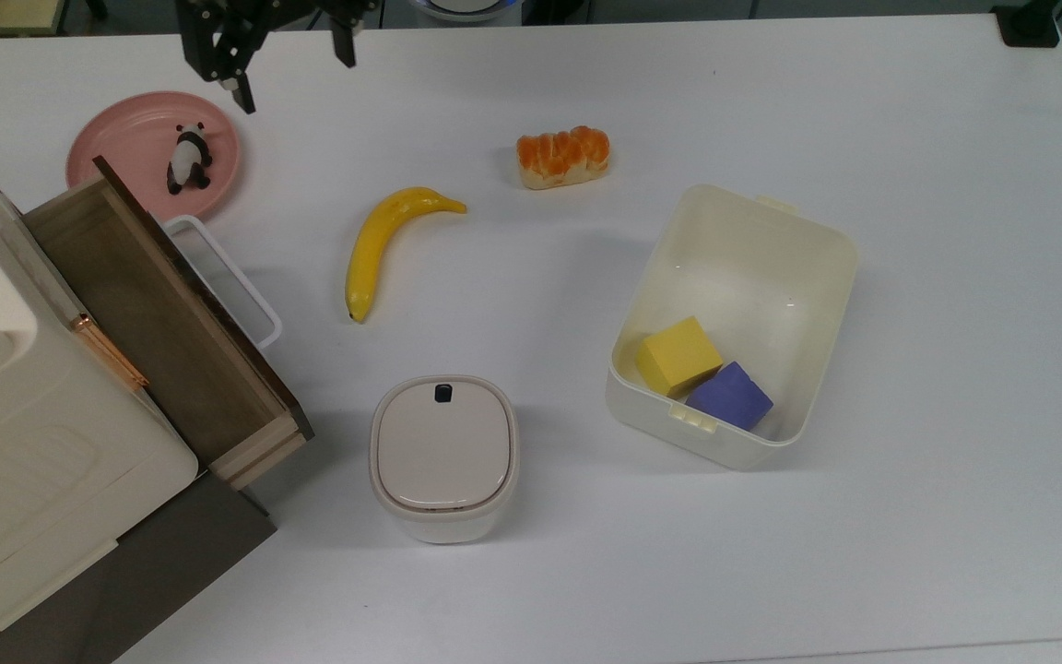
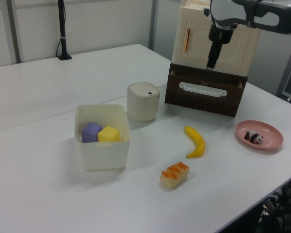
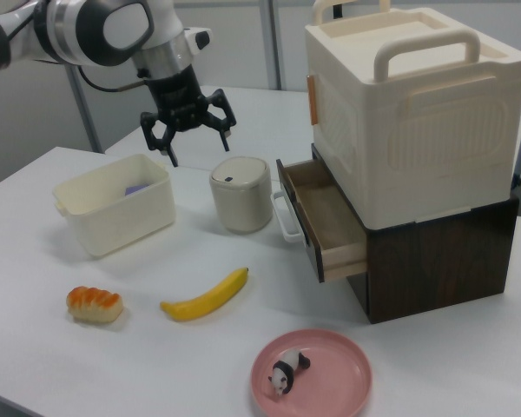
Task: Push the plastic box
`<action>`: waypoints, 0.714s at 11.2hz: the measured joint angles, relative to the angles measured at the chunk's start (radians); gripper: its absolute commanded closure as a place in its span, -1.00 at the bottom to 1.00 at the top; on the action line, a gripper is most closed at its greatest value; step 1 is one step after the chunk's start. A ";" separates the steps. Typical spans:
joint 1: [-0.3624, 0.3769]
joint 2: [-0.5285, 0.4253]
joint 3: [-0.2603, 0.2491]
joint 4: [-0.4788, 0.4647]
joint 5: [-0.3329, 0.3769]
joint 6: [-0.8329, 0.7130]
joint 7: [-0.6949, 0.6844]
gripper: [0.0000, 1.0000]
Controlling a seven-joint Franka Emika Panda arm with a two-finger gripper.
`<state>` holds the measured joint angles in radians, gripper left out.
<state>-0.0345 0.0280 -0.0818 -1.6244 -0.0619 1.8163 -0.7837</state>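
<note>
The plastic box (image 1: 741,277) sits at the right centre of the top view, lidless, standing on the white desk (image 1: 955,369) with nothing touching it from outside. Inside it, at the lower end in the top view, a yellow cube (image 1: 677,356) and a purple cube (image 1: 729,397) lie pressed side by side. In the left view the box (image 2: 102,141) is at the left centre of the frame; in the right view it (image 3: 117,215) is at the left, a little above the middle.

Up at the top left of the top view hangs the claw (image 1: 291,78), fingers spread wide apart and holding nothing, raised well above the desk and far from the box. In the right view the claw (image 3: 196,139) hovers in the upper left, above the gap between the box and the lidded bin (image 3: 240,193).

A banana (image 1: 383,244) lies in the upper middle of the top view, a bread roll (image 1: 564,156) to its right near the top. A pink plate (image 1: 130,138) at the upper left carries a panda figure (image 1: 188,159). The cream cabinet (image 3: 412,104) fills the right of the right view, its wooden drawer (image 3: 321,217) pulled out.
</note>
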 measured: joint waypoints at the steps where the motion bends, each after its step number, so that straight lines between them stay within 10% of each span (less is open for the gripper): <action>1: 0.000 0.000 0.021 0.001 0.000 -0.021 0.109 -1.00; 8: 0.001 -0.005 0.131 0.020 0.008 -0.129 0.721 -1.00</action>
<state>-0.0339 0.0227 0.0495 -1.6043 -0.0537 1.6876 -0.0625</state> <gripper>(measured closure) 0.000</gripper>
